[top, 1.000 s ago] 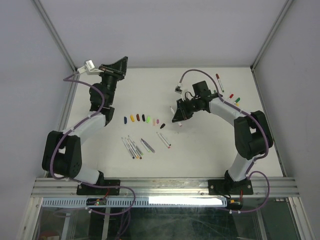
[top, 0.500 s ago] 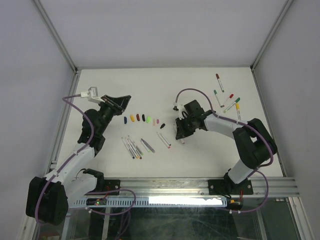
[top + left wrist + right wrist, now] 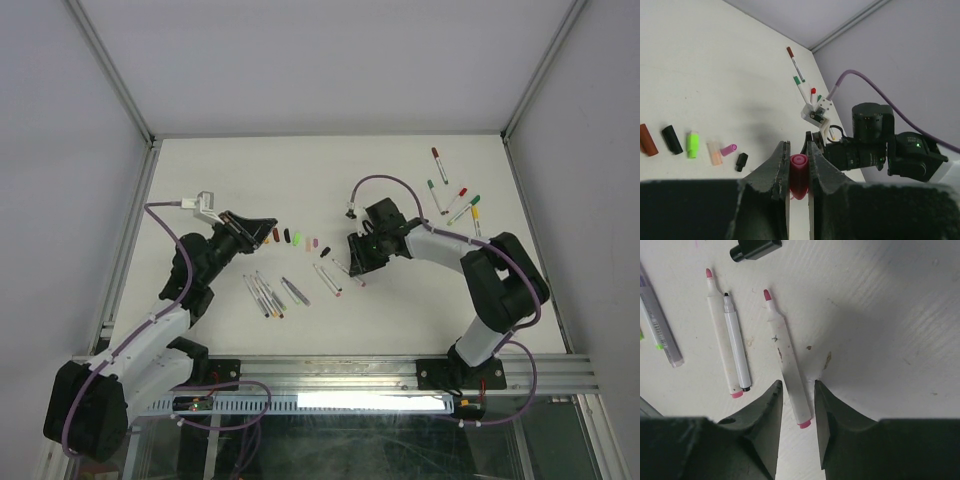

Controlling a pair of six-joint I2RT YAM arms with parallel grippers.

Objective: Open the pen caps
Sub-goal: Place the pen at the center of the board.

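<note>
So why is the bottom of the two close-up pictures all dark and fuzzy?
Left wrist view: the left tool sits right at the lens, so its dark fingers blur; the pink cap it pinches looks sharper. Right wrist view: the right tool blurs the same way, and a grey shadow lies on the table beside the pen. Top view: even light, nothing fuzzy.

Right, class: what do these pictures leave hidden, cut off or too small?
Left wrist: the left gripper's fingers hide the sides of the dark pink cap.
Top: the left gripper overlaps the left end of the pen caps row.
Right wrist: the left edge cuts off a grey pen.
</note>
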